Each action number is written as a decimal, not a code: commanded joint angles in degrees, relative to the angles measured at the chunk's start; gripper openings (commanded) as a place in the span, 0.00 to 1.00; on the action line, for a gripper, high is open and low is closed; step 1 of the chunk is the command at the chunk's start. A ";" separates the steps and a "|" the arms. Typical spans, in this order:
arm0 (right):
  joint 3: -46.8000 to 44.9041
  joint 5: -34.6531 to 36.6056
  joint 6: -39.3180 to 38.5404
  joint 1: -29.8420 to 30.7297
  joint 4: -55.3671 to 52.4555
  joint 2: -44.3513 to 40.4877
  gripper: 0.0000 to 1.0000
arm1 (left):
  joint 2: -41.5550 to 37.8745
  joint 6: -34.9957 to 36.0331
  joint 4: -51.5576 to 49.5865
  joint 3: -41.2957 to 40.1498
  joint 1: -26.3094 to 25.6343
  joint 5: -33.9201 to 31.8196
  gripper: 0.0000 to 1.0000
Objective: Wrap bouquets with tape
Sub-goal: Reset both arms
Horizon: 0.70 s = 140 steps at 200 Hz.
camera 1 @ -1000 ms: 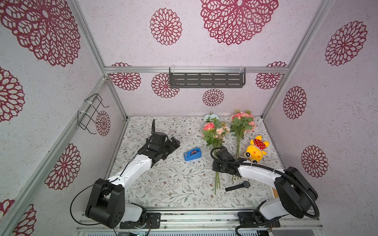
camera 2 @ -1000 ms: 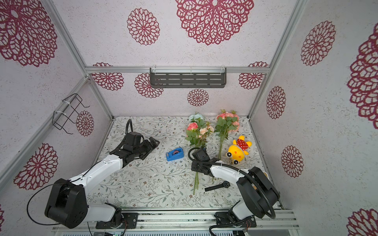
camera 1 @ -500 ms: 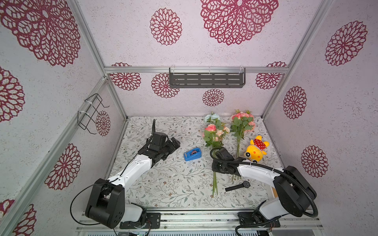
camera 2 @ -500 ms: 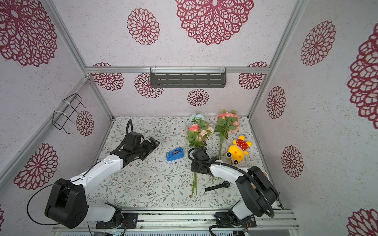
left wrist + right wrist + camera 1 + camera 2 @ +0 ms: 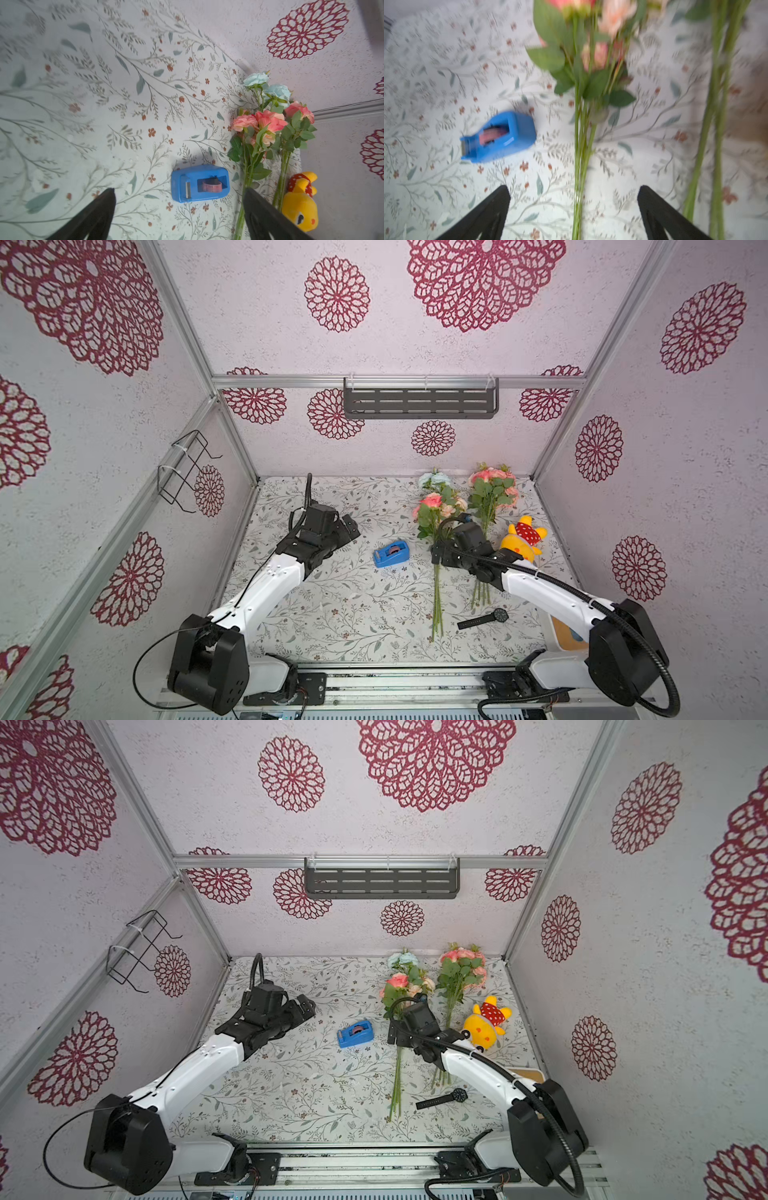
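While the right fingers are standing spread wide, they are gripping nothing: the thin green stems of the bouquet with pale blue blooms are running through the middle of the gap, clear of both fingers as far as the blurred right wrist view is showing. That bouquet is lying flat on the floral surface, its blooms pointing away from the robot. The second bouquet (pink and peach roses only) is lying just beside it on the right, its stems partly passing under the right arm, with a yellow plush toy sitting beside them. The left fingers are also standing wide apart and holding nothing, hovering above the surface well to the left of the tape dispenser. This blue dispenser is sitting on the surface just left of the blue-bloomed bouquet's stems, its reddish roll showing through the side window. A black wristwatch is lying near the stem ends. Any lettering on dispenser or watch is appearing too small to read.
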 commanded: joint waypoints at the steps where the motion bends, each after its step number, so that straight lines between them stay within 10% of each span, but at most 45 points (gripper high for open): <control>1: -0.52 3.71 -11.74 -6.17 9.56 -1.98 0.98 | -3.29 12.44 2.96 -0.51 1.94 -14.99 0.98; 48: -8.13 7.73 -20.99 -23.85 29.47 -2.47 0.94 | -3.31 26.04 17.11 -9.38 12.78 -23.38 0.98; 140: -32.24 4.38 -26.99 -29.77 70.14 9.57 0.92 | 2.29 33.86 48.64 -28.58 18.50 -18.20 0.98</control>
